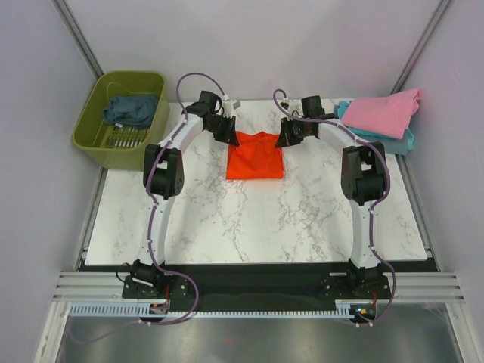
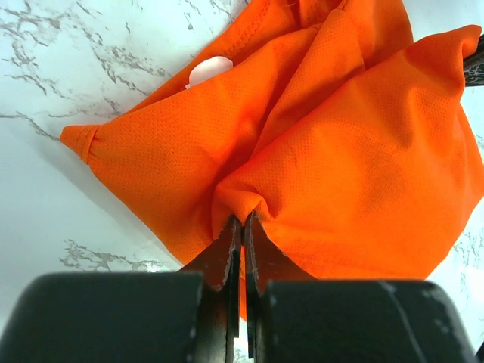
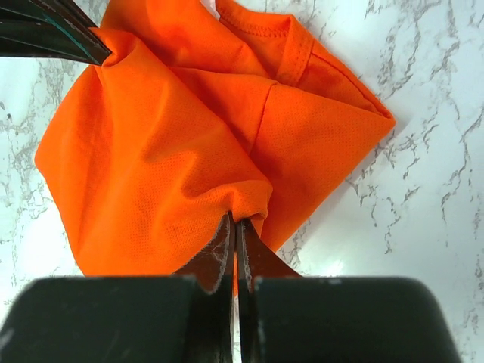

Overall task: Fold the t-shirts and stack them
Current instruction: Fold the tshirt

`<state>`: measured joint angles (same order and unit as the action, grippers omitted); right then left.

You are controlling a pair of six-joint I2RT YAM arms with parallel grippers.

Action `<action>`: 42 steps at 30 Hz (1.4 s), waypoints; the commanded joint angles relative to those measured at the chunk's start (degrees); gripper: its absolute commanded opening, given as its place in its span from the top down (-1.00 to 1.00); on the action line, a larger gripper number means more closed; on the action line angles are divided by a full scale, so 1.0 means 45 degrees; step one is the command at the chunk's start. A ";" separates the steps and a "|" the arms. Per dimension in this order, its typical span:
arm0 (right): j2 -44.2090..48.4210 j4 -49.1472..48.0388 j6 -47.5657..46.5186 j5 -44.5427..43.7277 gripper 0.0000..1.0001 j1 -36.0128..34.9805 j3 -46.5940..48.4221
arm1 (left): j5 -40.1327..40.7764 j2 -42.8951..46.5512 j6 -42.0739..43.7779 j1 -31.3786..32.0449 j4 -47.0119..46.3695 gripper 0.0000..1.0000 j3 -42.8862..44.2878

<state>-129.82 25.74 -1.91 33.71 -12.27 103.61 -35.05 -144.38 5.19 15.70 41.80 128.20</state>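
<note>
Left claw (image 2: pixel 242 219) pinched tight on a tuck of the orange-red t-shirt (image 1: pixel 255 157), jaws drawn together with the fabric bunched between their tips. My right claw (image 3: pixel 234 221) is nipped on the same shirt in the same manner, at its other far corner.

Seen from above, I have both arms bent inward over the far middle of the marble table (image 1: pixel 249 227), one claw at each far corner of the shirt, the left one on the left. The shirt lies on the tabletop as a folded, roughly square bundle. Its ribbed collar shows beyond my grip in the right wrist view, and the cloth rises in a small peak at each pinch.

At the table's far right corner the pink t-shirt (image 1: pixel 382 112) lies folded on top of the light teal t-shirt (image 1: pixel 408 142), whose edge shows beneath it. By the far left corner stands the olive-green basket (image 1: pixel 82 130), with the dark slate-blue t-shirt (image 1: pixel 130 110) crumpled inside.
</note>
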 commanded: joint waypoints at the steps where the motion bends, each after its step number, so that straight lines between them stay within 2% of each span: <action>1: 0.0880 -0.0367 -0.0102 0.0125 1.00 -0.0066 0.0705 | -0.0317 0.1126 -0.0079 -0.0091 -0.0422 0.96 0.0749; 15: 0.1407 -0.0445 -0.0024 -0.0109 1.00 -0.0085 0.0939 | -0.0376 0.1908 -0.0353 -0.0150 -0.0695 0.96 0.1100; 21: 0.0998 -0.0601 -0.0044 -0.0402 1.00 -0.0066 0.1543 | 0.0209 0.1577 -0.0411 -0.0209 -0.1027 0.96 0.1470; 26: -0.0015 -0.0777 -0.0122 -0.1219 1.00 -0.0066 0.2403 | 0.1750 0.0503 -0.0917 -0.0209 -0.2409 0.93 0.2018; 27: -0.0134 -0.0991 -0.0006 -0.1667 0.95 -0.0066 0.2617 | 0.2024 0.0386 -0.1035 -0.0209 -0.2801 0.81 0.2115; 28: -0.0271 -0.1167 0.0266 -0.2155 0.62 -0.0066 0.2716 | 0.2549 0.0191 -0.1056 -0.0189 -0.3114 0.23 0.2174; 29: -0.0504 -0.1284 0.0269 -0.2779 0.44 -0.0066 0.2852 | 0.2902 0.0131 -0.1037 -0.0150 -0.3523 0.01 0.2407; 31: -0.0662 -0.1324 0.0113 -0.3193 0.26 -0.0085 0.3321 | 0.3934 0.0130 -0.1036 -0.0034 -0.3897 -0.14 0.2468; 32: -0.0624 -0.1363 0.0113 -0.3369 0.17 -0.0085 0.3419 | 0.4192 0.0188 -0.1036 -0.0013 -0.4034 -0.34 0.2468; 35: -0.0274 -0.1403 0.0132 -0.3820 0.01 -0.0085 0.3479 | 0.4662 0.0403 -0.1036 -0.0013 -0.4133 -0.50 0.2410; 38: 0.0291 -0.1344 0.0365 -0.3762 -0.01 -0.0085 0.3129 | 0.5112 0.0813 -0.1485 -0.0013 -0.3900 -0.54 0.2234; 40: 0.0605 -0.1305 0.0386 -0.3607 -0.01 -0.0027 0.2621 | 0.4512 0.1301 -0.1447 0.0006 -0.3530 -0.54 0.2117; 41: 0.0858 -0.1286 0.0869 -0.3489 -0.12 0.0070 0.2426 | 0.4236 0.1515 -0.1427 0.0006 -0.3373 -0.54 0.2058; 42: 0.0918 -0.1305 0.1493 -0.3217 -0.15 0.0206 0.2018 | 0.3596 0.1846 -0.1427 0.0006 -0.3255 -0.54 0.1845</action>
<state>-131.15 21.04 0.23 18.15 -12.19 115.00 -15.75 -142.71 0.64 15.29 27.49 136.49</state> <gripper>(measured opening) 0.558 0.769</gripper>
